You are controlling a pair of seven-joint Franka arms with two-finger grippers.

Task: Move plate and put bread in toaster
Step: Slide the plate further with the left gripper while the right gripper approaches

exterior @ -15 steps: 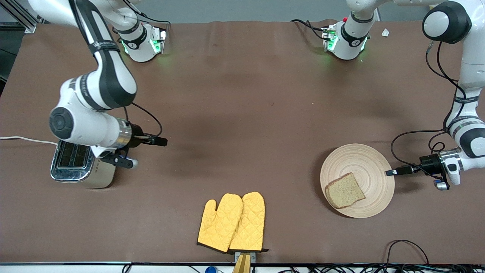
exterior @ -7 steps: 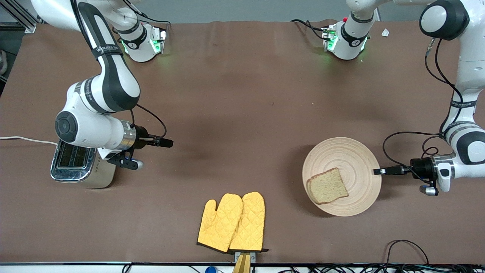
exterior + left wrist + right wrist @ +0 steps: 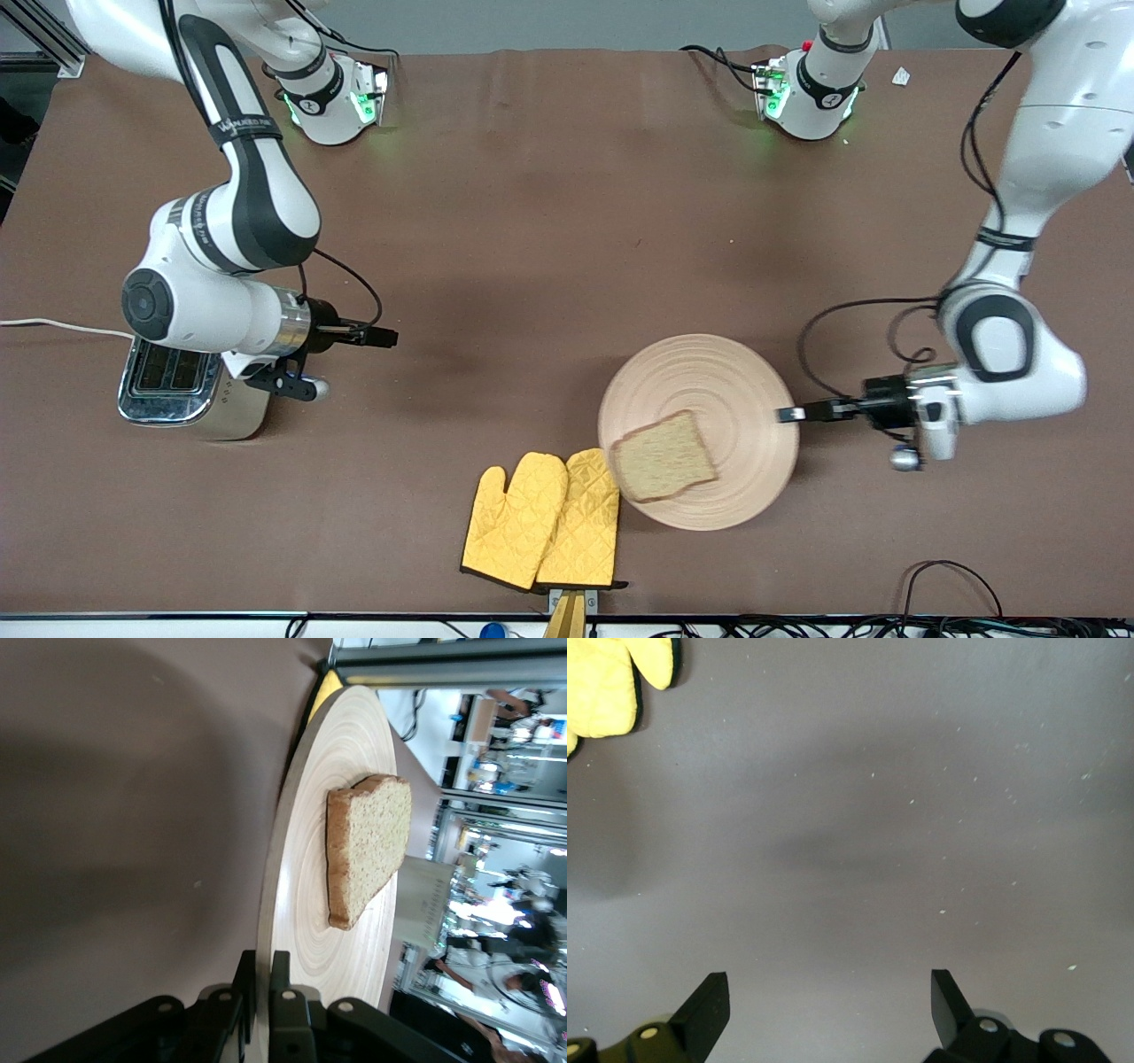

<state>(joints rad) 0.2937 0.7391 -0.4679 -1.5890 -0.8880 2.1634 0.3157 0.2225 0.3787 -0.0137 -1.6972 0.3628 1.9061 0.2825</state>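
Note:
The round light-wood plate [image 3: 700, 399] is held up above the table beside the yellow mitts, with the brown bread slice [image 3: 663, 466] on its part nearest the front camera. My left gripper [image 3: 788, 414] is shut on the plate's rim at the edge toward the left arm's end; the rim [image 3: 270, 912] and the bread [image 3: 368, 846] also show in the left wrist view. The cream toaster [image 3: 182, 394] with chrome top stands toward the right arm's end. My right gripper [image 3: 381, 337] is open and empty over bare table beside the toaster.
Two yellow oven mitts [image 3: 545, 523] lie near the table's front edge, under the plate's edge; they also show in the right wrist view [image 3: 607, 682]. The toaster's white cord [image 3: 53, 326] runs off the table's end. Black cables [image 3: 948, 585] lie at the front edge.
My left gripper has lifted and carried the plate with the bread toward the right arm's end and the mitts. The right arm has barely moved.

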